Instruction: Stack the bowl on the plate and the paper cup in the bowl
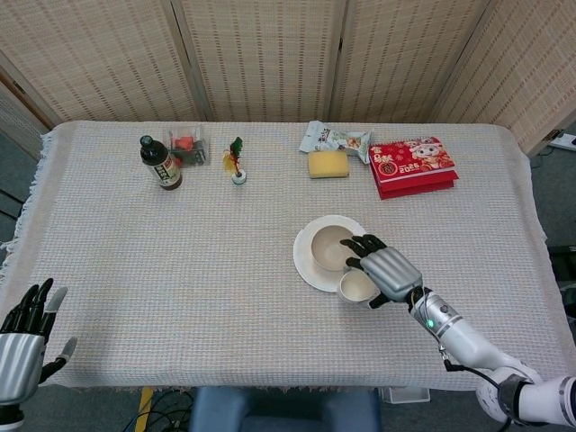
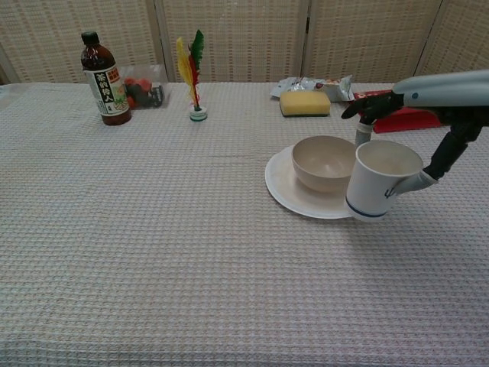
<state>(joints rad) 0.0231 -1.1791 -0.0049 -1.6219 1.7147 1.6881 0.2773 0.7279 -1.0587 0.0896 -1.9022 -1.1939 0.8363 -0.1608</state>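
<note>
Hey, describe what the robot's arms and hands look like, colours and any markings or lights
The right hand has a ribbed silver-grey back and black fingers. Its forearm is a slim white tube with a small green light near the wrist and a thin black cable further back. The left hand, at the table's near left corner, shows the same silver back and black fingers, some with pale tips.

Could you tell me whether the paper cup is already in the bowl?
Not yet. The right hand holds the paper cup lifted and slightly tilted beside the bowl.
</note>
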